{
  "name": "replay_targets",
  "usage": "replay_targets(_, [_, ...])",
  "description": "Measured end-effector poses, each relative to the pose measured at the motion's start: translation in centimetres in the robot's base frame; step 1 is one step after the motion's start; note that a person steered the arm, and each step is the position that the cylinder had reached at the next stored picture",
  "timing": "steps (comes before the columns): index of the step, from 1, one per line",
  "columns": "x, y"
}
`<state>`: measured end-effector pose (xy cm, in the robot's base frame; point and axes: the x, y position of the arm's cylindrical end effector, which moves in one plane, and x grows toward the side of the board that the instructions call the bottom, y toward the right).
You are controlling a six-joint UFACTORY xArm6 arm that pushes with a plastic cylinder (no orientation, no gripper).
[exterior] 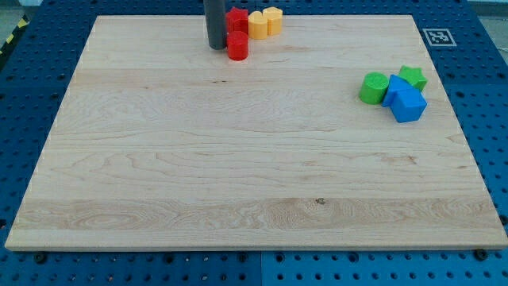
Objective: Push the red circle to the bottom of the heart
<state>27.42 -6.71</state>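
My tip point(216, 46) stands at the view's top on the wooden board point(238, 175); it is a bare rod, with no fingers to open or close. The red circle point(237, 45) touches its right side. Just above sit a red block point(236, 19), then a yellow block point(258, 25) and the yellow heart point(273, 20). Far right cluster a green circle point(372, 87), two blue blocks point(406, 100) and a green star point(413, 76).

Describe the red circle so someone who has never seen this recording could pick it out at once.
Start at the wooden board and go to its top edge, where a cluster of red and yellow blocks sits beside my tip. The red circle is the low red cylinder just to the view's right of the tip. It is the lowest block in the cluster, below the other red block and away from the yellow blocks.
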Motion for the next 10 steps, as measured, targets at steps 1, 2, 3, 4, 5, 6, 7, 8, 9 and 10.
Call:
replay_targets(1, [1.2, 0.0])
replay_targets(2, [1.8, 0.4])
replay_targets(3, [1.8, 1.4])
replay_targets(4, [1.8, 2.4])
replay_targets(5, [3.1, 3.8])
replay_targets(6, [3.7, 6.2])
replay_targets(7, [3.7, 7.5])
replay_targets(8, [3.5, 7.6])
replay_targets(9, [2.3, 7.6])
replay_targets(10, [1.8, 7.6])
